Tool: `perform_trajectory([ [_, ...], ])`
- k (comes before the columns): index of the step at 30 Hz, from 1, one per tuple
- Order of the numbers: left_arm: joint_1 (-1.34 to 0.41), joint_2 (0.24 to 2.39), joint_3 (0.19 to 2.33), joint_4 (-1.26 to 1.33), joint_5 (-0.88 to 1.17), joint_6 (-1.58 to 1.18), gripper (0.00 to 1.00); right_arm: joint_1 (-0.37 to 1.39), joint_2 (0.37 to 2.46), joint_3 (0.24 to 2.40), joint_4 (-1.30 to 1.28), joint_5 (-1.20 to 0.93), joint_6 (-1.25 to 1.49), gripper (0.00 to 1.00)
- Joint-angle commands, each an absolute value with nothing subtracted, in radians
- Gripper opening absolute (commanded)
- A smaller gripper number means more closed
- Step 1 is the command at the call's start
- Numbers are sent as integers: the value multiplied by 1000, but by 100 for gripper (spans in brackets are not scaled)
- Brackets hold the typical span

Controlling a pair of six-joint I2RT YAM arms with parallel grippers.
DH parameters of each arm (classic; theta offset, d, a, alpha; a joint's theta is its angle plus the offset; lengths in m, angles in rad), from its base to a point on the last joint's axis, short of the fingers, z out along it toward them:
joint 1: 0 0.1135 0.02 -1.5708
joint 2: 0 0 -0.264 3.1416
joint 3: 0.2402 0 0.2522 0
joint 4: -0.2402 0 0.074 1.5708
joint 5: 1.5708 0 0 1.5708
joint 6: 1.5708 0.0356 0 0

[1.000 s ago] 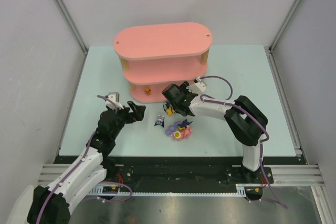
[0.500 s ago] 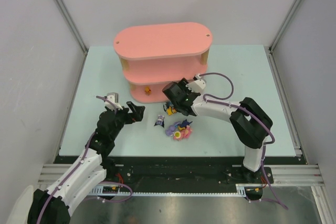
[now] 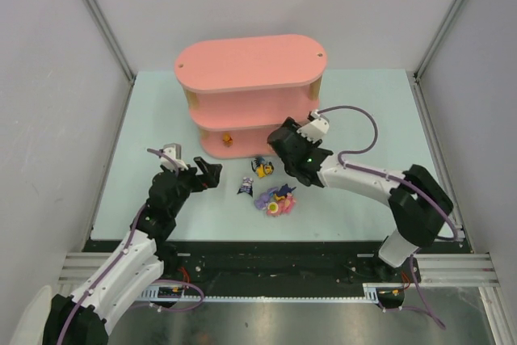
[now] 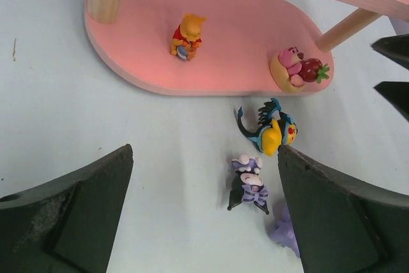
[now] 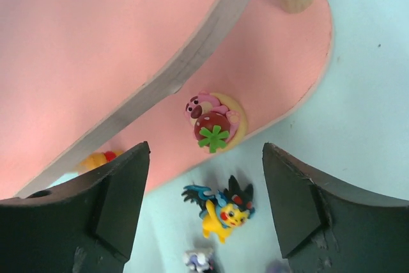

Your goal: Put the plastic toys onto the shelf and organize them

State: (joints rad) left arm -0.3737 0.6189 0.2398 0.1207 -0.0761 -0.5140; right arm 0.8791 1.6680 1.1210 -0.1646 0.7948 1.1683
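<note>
Pale green table (image 3: 363, 119) between grey walls carries one pink three-tier shelf (image 3: 242, 62) at the back. The left gripper (image 3: 212, 174) hovers over the table, jaws wide apart and empty. Two toys stand on the shelf's bottom board: a yellow bear (image 4: 186, 35) and, at its right end, a pink bear with a strawberry (image 4: 297, 68). In front, on the table, lie a purple-white figure (image 4: 248, 182), a black-eared yellow figure (image 4: 271, 133) and one small heap (image 3: 276, 198) too tangled to count. The right gripper (image 3: 279, 141) hangs above the pink bear, jaws apart, holding nothing.

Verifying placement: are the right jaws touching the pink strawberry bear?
Apart. Right wrist view: the pink strawberry bear sits on the shelf, clear of both jaws.
</note>
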Motion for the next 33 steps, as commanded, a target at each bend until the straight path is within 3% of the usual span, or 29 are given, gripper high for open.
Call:
perform_trajectory([
  [1, -377, 592, 287, 112, -83, -509, 100, 873, 1517, 1036, -55, 732, 880, 77],
  [4, -377, 594, 287, 113, -83, -509, 100, 867, 1467, 974, -41, 648, 740, 78],
  [6, -377, 597, 285, 114, -83, -508, 100, 862, 1448, 937, -17, 605, 700, 74],
  [9, -377, 601, 282, 121, -86, -508, 100, 847, 1425, 835, 73, 531, 655, 51],
  [10, -377, 604, 282, 123, -84, -506, 100, 842, 1419, 787, 104, 526, 655, 33],
  [11, -377, 606, 282, 124, -83, -508, 100, 844, 1416, 758, 176, 522, 640, 25],
  [12, -377, 609, 282, 124, -83, -506, 100, 844, 1416, 737, 217, 512, 624, 9],
  [13, -377, 611, 282, 121, -81, -503, 100, 847, 1423, 701, 257, 512, 608, 0],
  [23, -377, 607, 279, 135, -84, -500, 100, 868, 1557, 650, 641, 589, 437, 0],
  [33, -377, 583, 268, 138, -121, -486, 100, 839, 1667, 653, 752, 497, 426, 0],
])
